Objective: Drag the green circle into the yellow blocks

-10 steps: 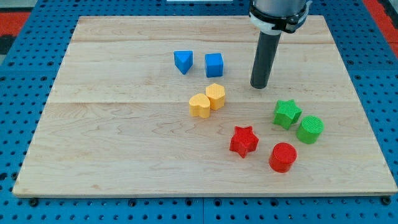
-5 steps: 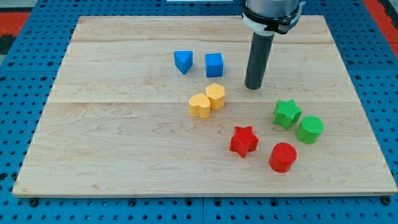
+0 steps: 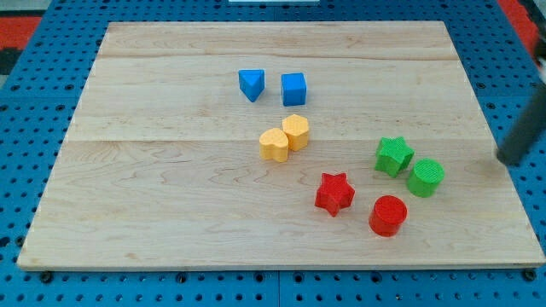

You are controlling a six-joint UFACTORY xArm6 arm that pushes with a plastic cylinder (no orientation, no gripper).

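Note:
The green circle lies on the wooden board at the view's right, touching the green star on its upper left. The two yellow blocks, a heart shape and a hexagon, sit together near the board's middle. My rod shows blurred at the view's right edge, with my tip at the board's right edge. The tip is to the right of the green circle, well apart from it and a little higher in the view.
A red star and a red circle lie below and left of the green blocks. A blue triangle and a blue cube sit above the yellow blocks. The board rests on a blue pegboard.
My rod has swung from right of the yellow blocks and the blue cube to the board's right edge beside the green circle. No block has moved.

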